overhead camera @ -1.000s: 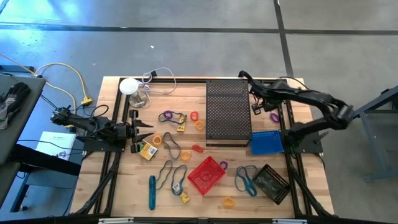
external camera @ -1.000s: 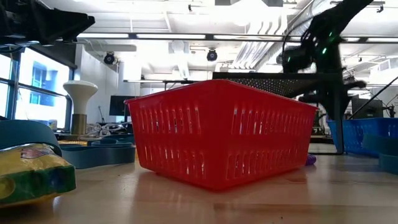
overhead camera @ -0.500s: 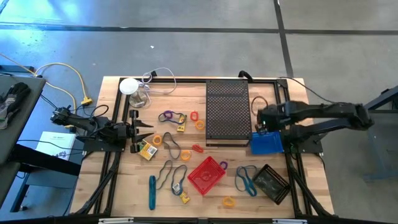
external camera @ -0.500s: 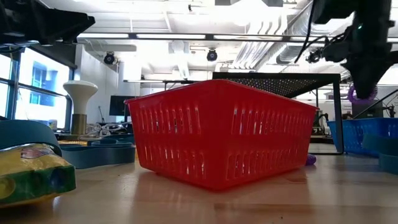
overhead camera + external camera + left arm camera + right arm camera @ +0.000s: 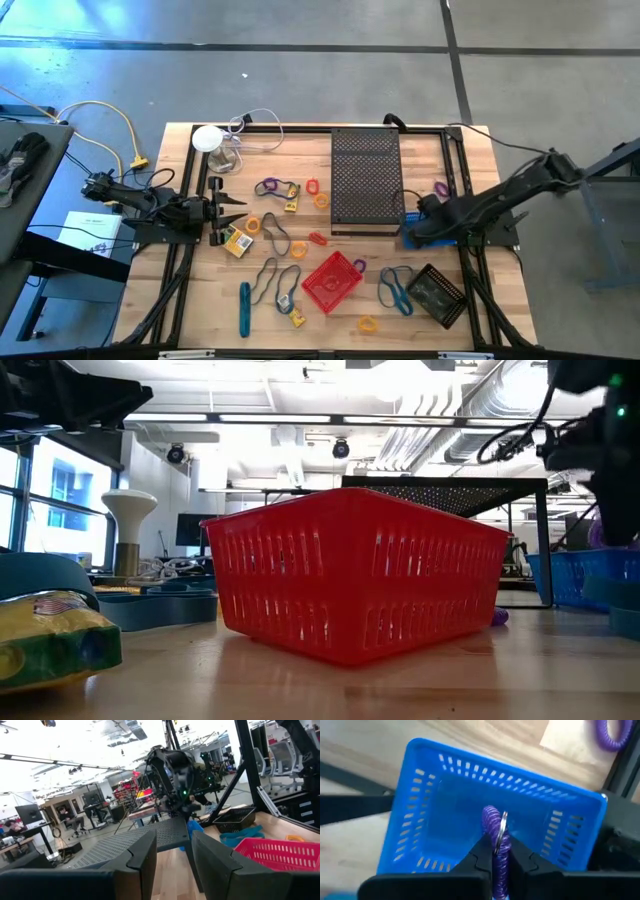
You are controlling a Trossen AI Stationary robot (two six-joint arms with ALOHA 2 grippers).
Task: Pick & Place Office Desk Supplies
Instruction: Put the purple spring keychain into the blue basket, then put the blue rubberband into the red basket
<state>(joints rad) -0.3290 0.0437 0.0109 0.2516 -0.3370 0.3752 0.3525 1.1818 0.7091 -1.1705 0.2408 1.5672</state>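
Observation:
My right gripper (image 5: pixel 496 851) hangs over the blue basket (image 5: pixel 510 770), shut on a purple coiled loop (image 5: pixel 492 820) that carries a metal ring (image 5: pixel 503 827). From above, this gripper (image 5: pixel 418 214) sits at the basket's (image 5: pixel 436 231) left end. A second purple loop (image 5: pixel 441 187) lies flat on the table beyond it. Coloured loops, a yellow packet (image 5: pixel 237 240) and a teal stick (image 5: pixel 244 308) lie loose on the table's left half. My left gripper (image 5: pixel 238 210) waits open at the table's left side, level above the wood (image 5: pixel 174 845). My right gripper pinches the purple coiled loop between its two fingers, partway along the coil (image 5: pixel 496 845), coming from above and pointing down into the blue basket. The loop is lifted clear, and its looped end with the metal ring sticks out past the fingertips.
The black perforated tray (image 5: pixel 366 180) stands just left of the blue basket. A red basket (image 5: pixel 331 280) and a black mesh basket (image 5: pixel 437 293) sit toward the near edge. A white round object (image 5: pixel 207 138) with a cable is at the far left corner.
My right gripper has carried the purple coiled loop from beside the tray's far right corner toward the near edge. It has moved level to a spot over the blue basket and has stayed shut on the loop.

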